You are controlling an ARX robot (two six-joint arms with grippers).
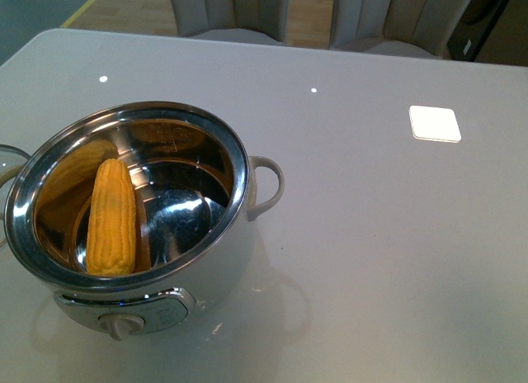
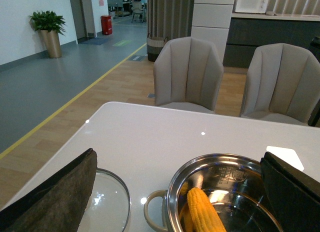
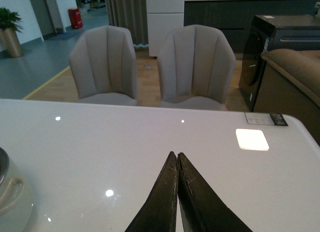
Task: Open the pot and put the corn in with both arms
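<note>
- The corn (image 1: 112, 218) is seen lying inside the open pot (image 1: 239, 164), near the table's (image 1: 371, 259) left edge.
- The left gripper (image 2: 175, 192) is spread wide, empty.
- The right gripper (image 3: 177, 164) is pressed closed, empty, over bare table.

We see yellow corn (image 1: 112, 218), rows of kernels giving fine ribbed pattern, lower left of front view. Pot (image 1: 206, 271): shiny steel interior mirroring corn in yellow-orange, white body, pale grey-white dial. Table (image 1: 371, 234): glossy pale grey, white square patch (image 1: 435, 123) at upper right. Chairs (image 3: 195, 67): beige-grey, vertical channel stitching. Left gripper (image 2: 180, 192): fingers (image 2: 60, 192) dark grey-brown, felt-like. Right gripper (image 3: 178, 164): black. Floor: wood-tone strip, yellow line, blue-grey beyond. Plant (image 2: 47, 22): green, in bronze pot.
</note>
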